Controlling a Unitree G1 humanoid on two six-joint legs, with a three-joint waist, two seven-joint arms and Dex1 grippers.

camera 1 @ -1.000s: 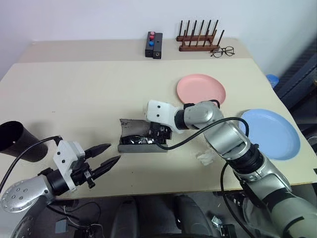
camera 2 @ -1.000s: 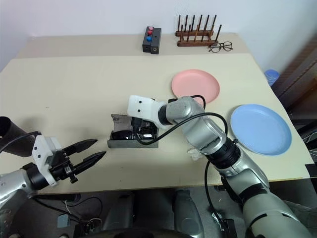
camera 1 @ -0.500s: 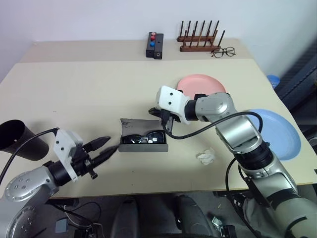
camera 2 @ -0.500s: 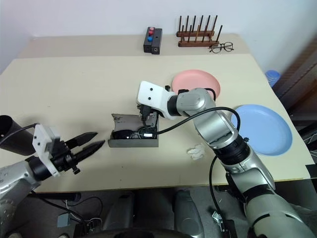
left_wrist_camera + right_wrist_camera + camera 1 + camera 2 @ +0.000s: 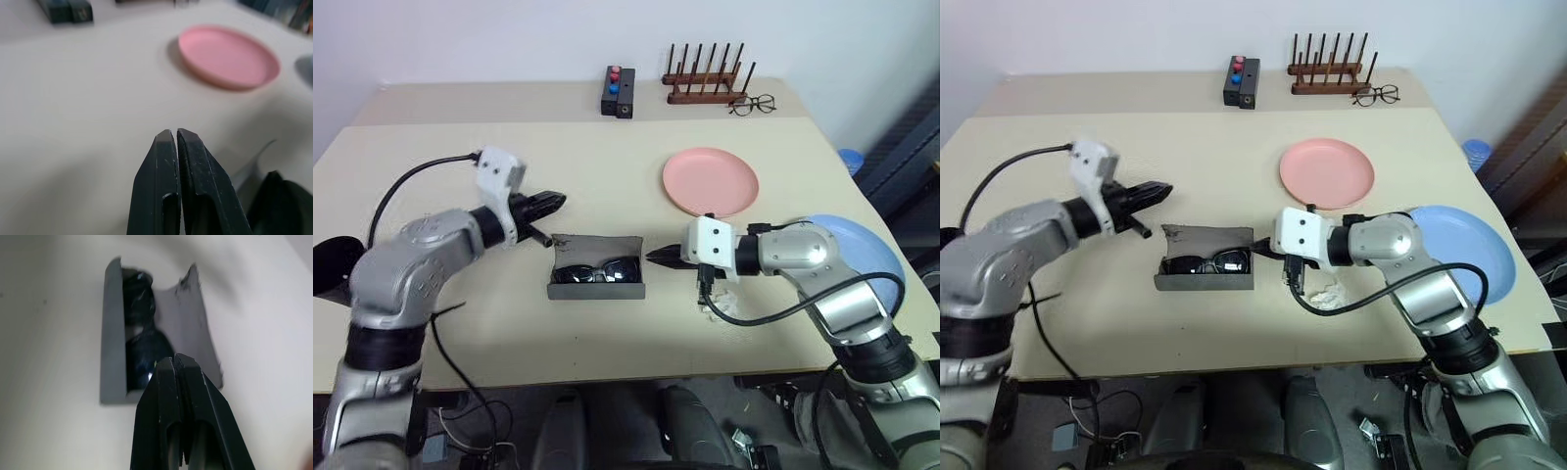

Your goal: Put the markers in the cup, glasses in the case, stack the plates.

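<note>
Head views. Grey case point(image 5: 597, 279) sits mid-table, lid swung up at the far side, black sunglasses point(image 5: 595, 272) lying inside the trough. Left gripper point(image 5: 551, 202) hangs above the table just beyond the case's far-left corner, fingers pressed together, nothing between them, tips pointing toward the pink plate point(image 5: 711, 180). Right gripper point(image 5: 662, 258) is level with the case's right end, just beside it, fingers closed and empty, tips aimed at the case. The tips do not touch the case end. Blue plate point(image 5: 1459, 253) lies on the right side of the table, well apart from the pink one, partly covered by the right arm. Black cup point(image 5: 335, 275) upright at the left table edge. A crumpled white scrap point(image 5: 717, 298) lies under the right wrist.

Left wrist view. Both fingers point(image 5: 190, 171) meet along their length, holding nothing. Pink plate point(image 5: 229, 56) lies ahead past the tips; an edge of the case lid point(image 5: 254, 159) shows off to one side.

Right wrist view. Fingers point(image 5: 164, 396) shut tight, empty. Case point(image 5: 110, 333) lies lengthwise straight ahead, sunglasses point(image 5: 142, 340) dark in its trough, tips overlapping its near end.
</note>
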